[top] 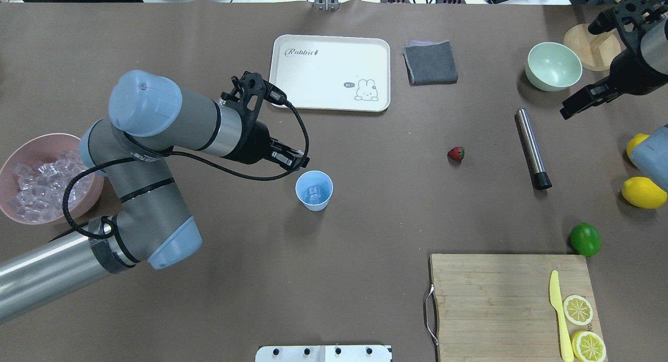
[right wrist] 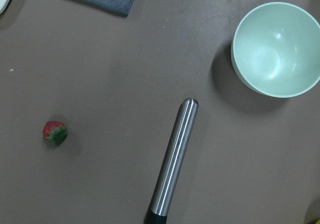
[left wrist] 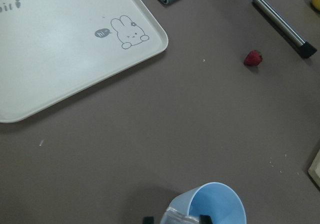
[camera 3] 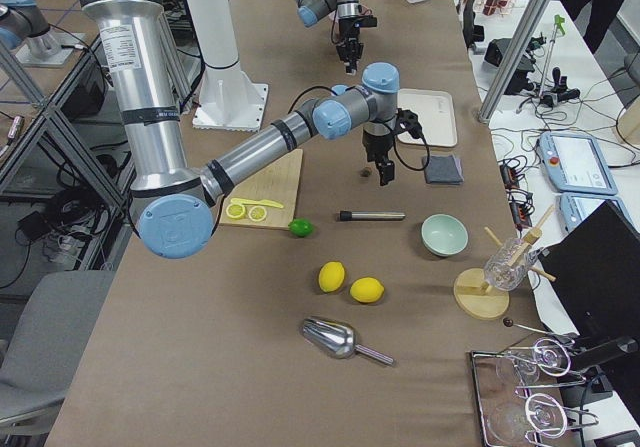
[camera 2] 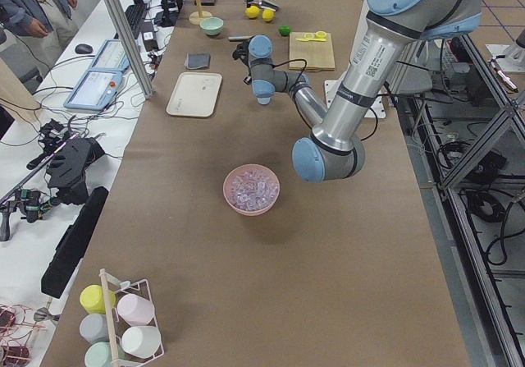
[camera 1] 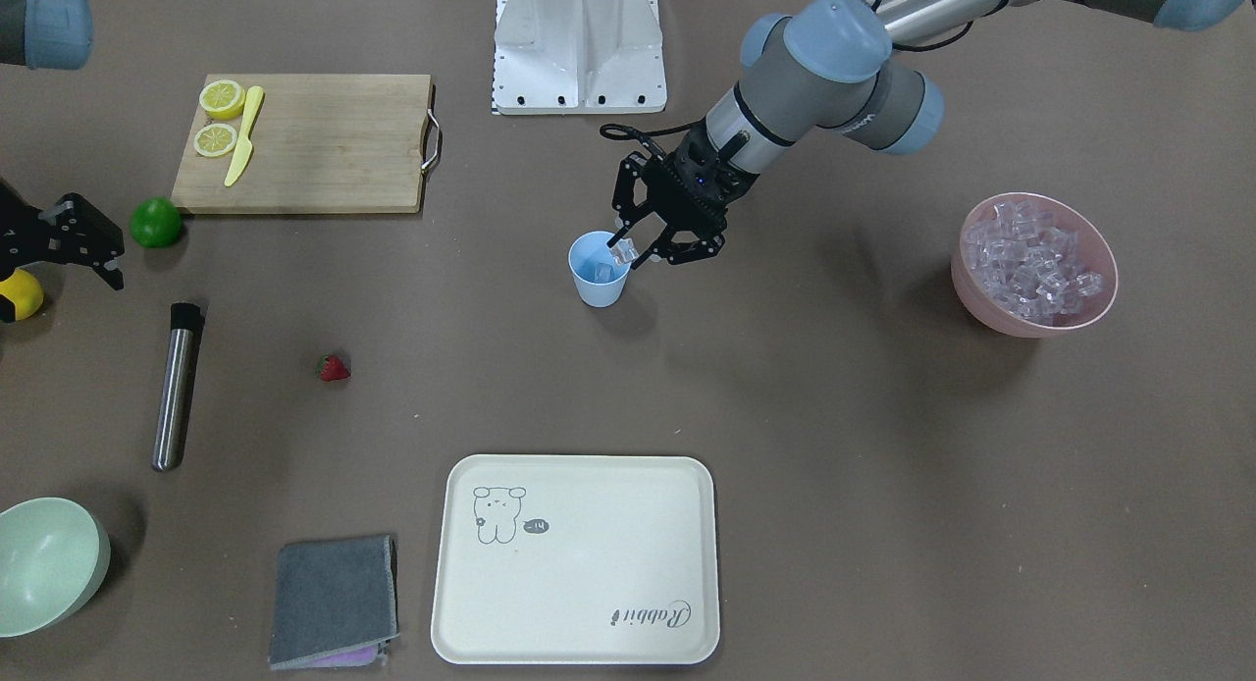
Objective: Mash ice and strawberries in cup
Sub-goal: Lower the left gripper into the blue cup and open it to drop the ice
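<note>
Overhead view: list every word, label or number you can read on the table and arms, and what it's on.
"Rabbit", with a small carrot mark: corner of the cream rectangular plastic tray.
"hi~": grey speech bubble beside the tray's rabbit drawing.
Lettering on the left arm's grey elbow: too blurred to read.
Pale-blue plastic cup: no text.

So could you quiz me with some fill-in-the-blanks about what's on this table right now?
The pink bowl is full of ____.
The left arm's fingers hold one cube over the blue ____.
The strawberry lies on the bare ____.
On the wooden board, beside the lemon halves, lies a yellow ____.
Missing: ice; cup; table; knife.
</note>
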